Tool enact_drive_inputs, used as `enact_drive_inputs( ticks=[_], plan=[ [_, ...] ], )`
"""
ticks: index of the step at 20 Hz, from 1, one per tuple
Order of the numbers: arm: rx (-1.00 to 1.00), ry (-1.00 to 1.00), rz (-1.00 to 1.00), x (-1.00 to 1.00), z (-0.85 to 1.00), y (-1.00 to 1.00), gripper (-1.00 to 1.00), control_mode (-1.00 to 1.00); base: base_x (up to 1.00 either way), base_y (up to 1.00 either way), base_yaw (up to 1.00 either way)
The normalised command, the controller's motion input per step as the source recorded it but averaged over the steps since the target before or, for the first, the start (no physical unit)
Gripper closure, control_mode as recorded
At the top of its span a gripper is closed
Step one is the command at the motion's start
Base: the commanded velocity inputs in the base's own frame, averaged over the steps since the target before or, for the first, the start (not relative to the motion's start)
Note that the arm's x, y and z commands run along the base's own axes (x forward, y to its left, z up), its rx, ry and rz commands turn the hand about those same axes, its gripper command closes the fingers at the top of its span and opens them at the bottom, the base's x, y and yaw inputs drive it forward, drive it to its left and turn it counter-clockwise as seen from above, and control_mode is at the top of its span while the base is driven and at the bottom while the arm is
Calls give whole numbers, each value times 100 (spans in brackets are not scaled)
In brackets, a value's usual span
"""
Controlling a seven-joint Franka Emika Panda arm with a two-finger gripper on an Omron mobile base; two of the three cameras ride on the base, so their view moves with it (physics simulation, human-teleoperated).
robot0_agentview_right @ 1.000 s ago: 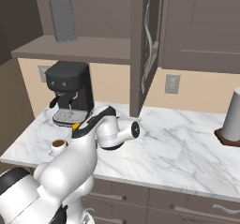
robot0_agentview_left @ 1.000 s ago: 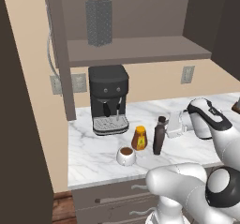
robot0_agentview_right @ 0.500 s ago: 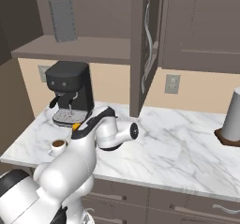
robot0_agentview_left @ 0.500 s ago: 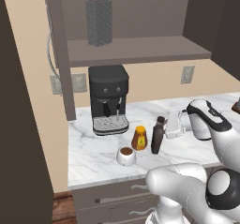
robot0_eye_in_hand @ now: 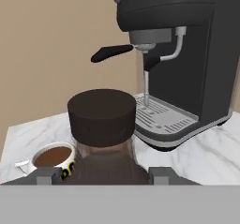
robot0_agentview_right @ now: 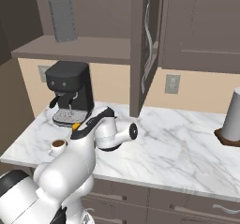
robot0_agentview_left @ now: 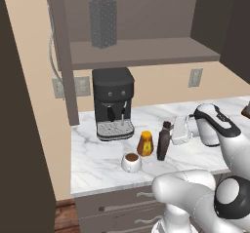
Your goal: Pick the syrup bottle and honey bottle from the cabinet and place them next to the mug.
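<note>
Comparing with the frames from a second and half a second back: almost nothing has shifted on the counter. The syrup bottle [robot0_agentview_left: 163, 140] was tilted in the gripper then and has moved slightly left since, still leaning a little, just right of the honey bottle [robot0_agentview_left: 145, 144], with the mug [robot0_agentview_left: 131, 163] in front of and slightly left of the honey bottle. The gripper [robot0_agentview_left: 179, 129] sits at the syrup bottle's right side at neck height, as it did in both earlier frames; any motion between them is slight. In the hand view the syrup bottle's dark cap [robot0_eye_in_hand: 102, 117] stands centred, with one fingertip [robot0_eye_in_hand: 46, 175] to its left and the other to its right, each against the bottle's sides, so the jaws read as closed on the bottle and holding it. The mug's rim and dark liquid show past the left fingertip, the coffee machine [robot0_eye_in_hand: 178, 59] behind. Judgement: both bottles are out of the cabinet [robot0_agentview_left: 141, 51] and near the mug, whose shelf now carries only the grater [robot0_agentview_left: 103, 21]. The grip suggests the placing is unfinished and the release still to come; what appears left is to stand the bottle upright, let go and draw the hand back from the bottle without tipping it. Risk: the tall narrow bottle could topple if a finger catches it
</note>
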Motion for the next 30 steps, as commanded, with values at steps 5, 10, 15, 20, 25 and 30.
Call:
enact_drive_inputs(
  ticks=[5,10,15,20,25,30],
  plan=[
    [0,0,0,0,0,0,-100,-100,0,0,0],
    [0,0,0,0,0,0,-100,-100,0,0,0],
    [0,0,0,0,0,0,-100,-100,0,0,0],
    [0,0,0,0,0,0,-100,-100,0,0,0],
    [0,-1,0,-1,5,0,-100,-100,0,0,0],
    [0,-8,0,-13,17,0,-100,-100,0,0,0]
  ],
)
